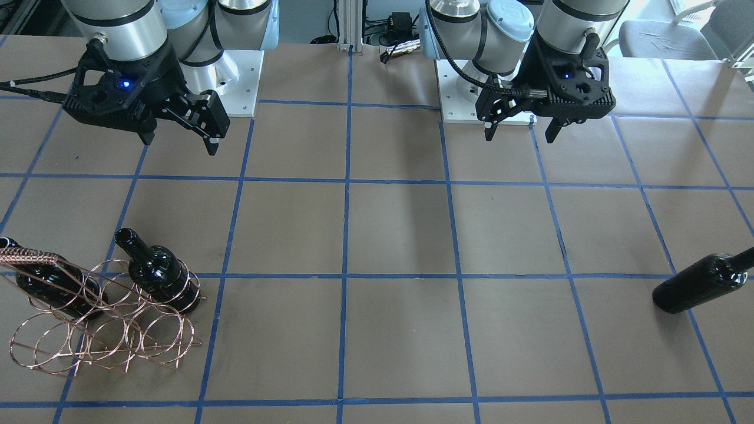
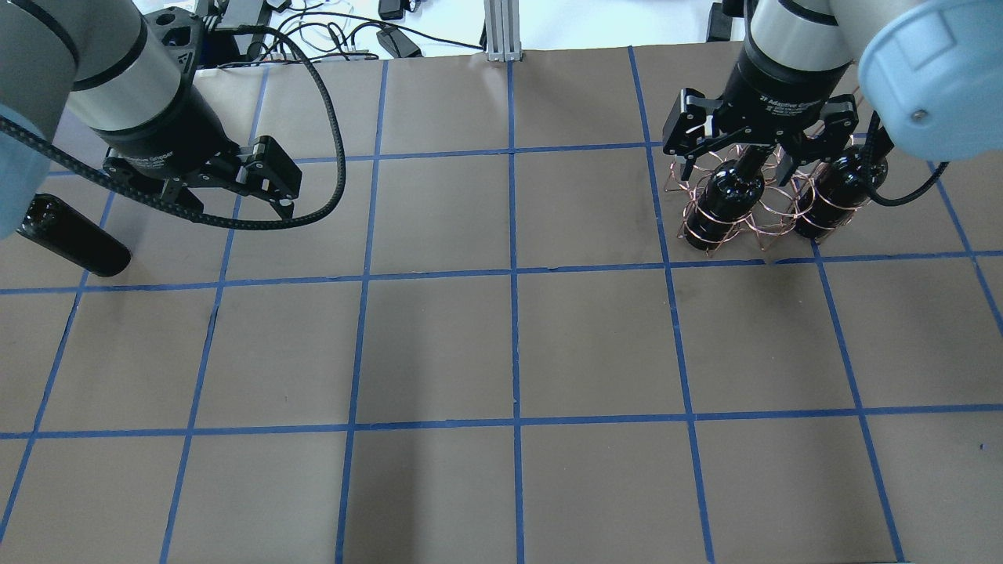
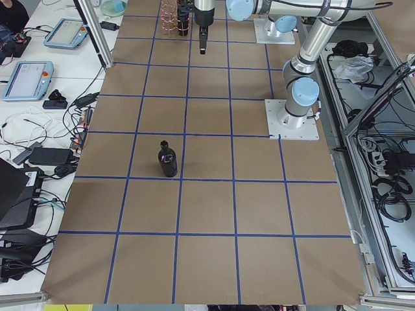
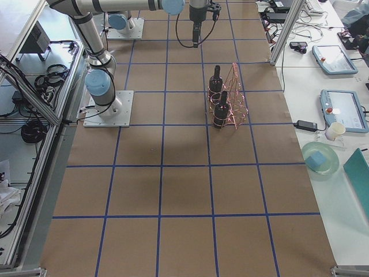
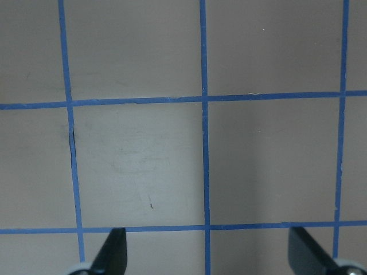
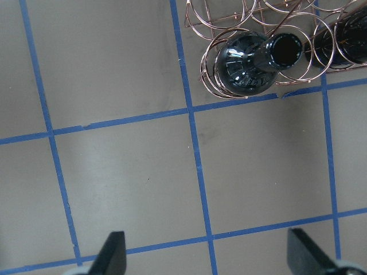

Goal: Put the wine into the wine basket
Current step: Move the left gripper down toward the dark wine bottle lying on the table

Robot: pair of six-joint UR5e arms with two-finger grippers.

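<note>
Loose bottle: a glossy near-black glass wine bottle [image 1: 701, 284] stands neck-up on the brown paper-covered bench [image 1: 400, 235], toward the end on the robot's left. It is outside the rack, with nothing holding it.
Rack: a copper-coloured wire wine basket [image 1: 100, 344] sits toward the opposite end, on the robot's right, well apart from the loose bottle.
Rack contents: a first racked bottle [image 1: 158, 272] and a second racked bottle [image 1: 52, 287], both the same dark glass. Each stands neck-up through rings on the side of the basket nearer the robot.
Handle: the coil-wrapped handle bar [image 1: 28, 255] runs just beside the second racked bottle.
Left pincer [image 1: 519, 138]: fingers spread wide and gripping nothing. It hangs above the bench, nearer the robot's base than the loose bottle and apart from it.
Right pincer [image 1: 179, 145]: also spread and carrying nothing. It hangs high near the basket without touching it; its wrist view shows the first racked bottle's mouth from above.
In the way: in the overhead view the left arm hides the loose bottle's neck, and a black cable [image 2: 338, 157] loops from that wrist.
Surroundings: blue tape lines [image 1: 346, 235] grid the bench.
</note>
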